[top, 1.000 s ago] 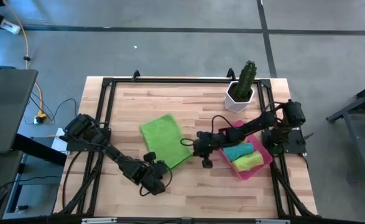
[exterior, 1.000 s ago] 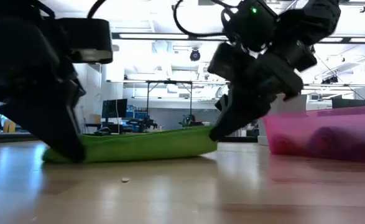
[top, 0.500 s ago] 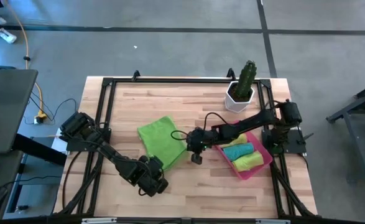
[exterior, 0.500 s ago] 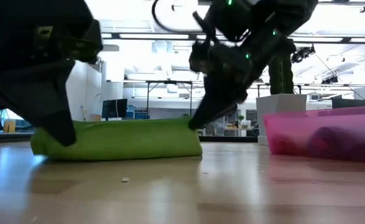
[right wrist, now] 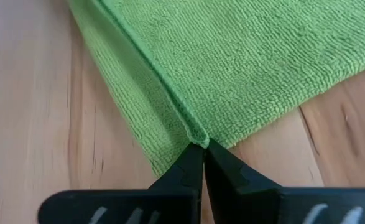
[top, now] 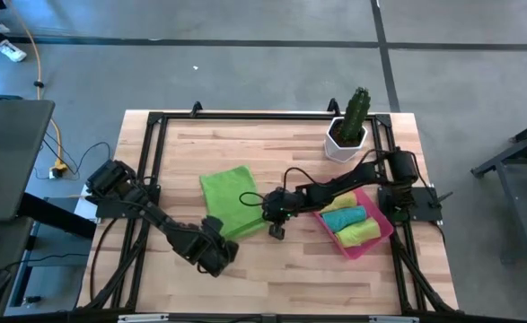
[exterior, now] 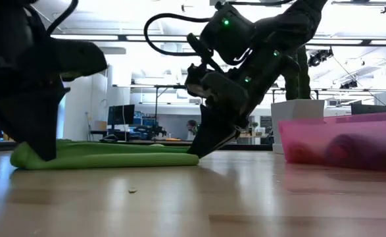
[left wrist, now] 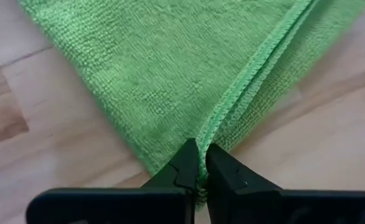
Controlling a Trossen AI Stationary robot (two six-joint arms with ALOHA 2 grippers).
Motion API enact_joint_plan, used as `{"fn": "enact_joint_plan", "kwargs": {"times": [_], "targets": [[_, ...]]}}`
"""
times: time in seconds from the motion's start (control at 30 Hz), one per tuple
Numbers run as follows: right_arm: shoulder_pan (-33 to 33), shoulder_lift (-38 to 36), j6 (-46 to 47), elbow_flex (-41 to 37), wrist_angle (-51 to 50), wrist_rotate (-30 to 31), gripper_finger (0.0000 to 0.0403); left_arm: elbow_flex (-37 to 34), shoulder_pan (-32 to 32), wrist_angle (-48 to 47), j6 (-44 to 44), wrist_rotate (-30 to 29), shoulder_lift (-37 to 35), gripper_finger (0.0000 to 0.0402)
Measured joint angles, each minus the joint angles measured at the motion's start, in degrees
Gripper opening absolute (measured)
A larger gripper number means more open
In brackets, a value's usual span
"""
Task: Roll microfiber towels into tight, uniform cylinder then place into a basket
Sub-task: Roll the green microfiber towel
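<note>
Your left gripper has its jaws pinched on the lime green towel at a near corner; your right gripper pinches the other. The towel lies folded mid-table, left of the basket.

We see a lime green towel of soft microfiber cloth, its face a fine looped pile, matt, with a stitched hem running to the left gripper. That gripper's fingers look like matt black plastic, smooth-edged; the right gripper looks the same. Under both, the table is pale wood with visible grain and a light sheen. Past the right gripper, the basket is translucent pink plastic, smooth and slightly glossy.
</note>
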Motion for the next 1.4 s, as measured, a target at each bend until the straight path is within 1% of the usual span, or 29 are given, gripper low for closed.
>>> {"fn": "enact_joint_plan", "kwargs": {"times": [0.13, 0.2, 0.37, 0.5, 0.63, 0.77, 0.83, 0.93, 1.07, 1.17, 1.27, 1.4], "targets": [[0.0, -0.1, -2.3, 0.0, -0.3, 0.0, 0.0003, -1.0, 0.8, 0.2, 0.1, 0.9, 0.0, 0.0007], [0.0, -0.1, -2.6, 0.0, -0.4, 0.0, 0.0012, -1.2, 1.2, -0.1, 0.1, 0.9, 0.3, 0.0007], [0.1, -0.2, -4.4, 0.0, -0.6, -0.2, 0.0059, -1.4, 2.2, 0.0, 1.8, 1.3, 0.7, 0.0007], [0.0, -2.6, -7.8, -0.3, -5.0, 0.0, 0.0097, -1.5, 2.4, 0.0, 2.9, 2.2, 0.8, 0.0007], [-0.2, -8.4, -13.3, -0.2, -8.0, 0.0, 0.0113, -1.5, 2.4, 0.0, 3.0, 3.2, 0.8, 0.0007], [2.1, -10.9, -24.4, -0.4, -7.2, 0.0, 0.0113, -1.5, 2.4, 0.1, 3.0, 3.3, 0.9, 0.0007], [3.7, -10.8, -28.7, -0.4, -6.1, -0.2, 0.0113, -1.5, 2.4, 0.1, 3.0, 3.3, 0.9, 0.0007], [5.6, -9.2, -32.7, -0.4, -3.8, 0.0, 0.0112, -1.6, 2.4, 0.2, 3.0, 3.4, 0.9, 0.0007], [6.5, -6.6, -33.7, -0.5, 0.7, 0.0, 0.0112, -1.6, 2.4, 0.4, 3.0, 3.6, 0.9, 0.0007], [6.6, -4.3, -36.7, -0.5, 3.6, 1.8, 0.0113, -1.6, 2.4, 0.5, 3.0, 3.7, 0.9, 0.0007], [6.5, -2.5, -40.7, -0.4, 5.6, 3.5, 0.0117, -1.6, 2.4, 0.5, 3.0, 3.8, 0.9, 0.0007], [6.1, -1.0, -41.3, -0.4, 5.9, 3.7, 0.0129, -1.6, 2.4, 0.7, 3.0, 3.8, 1.0, 0.0007]]}}
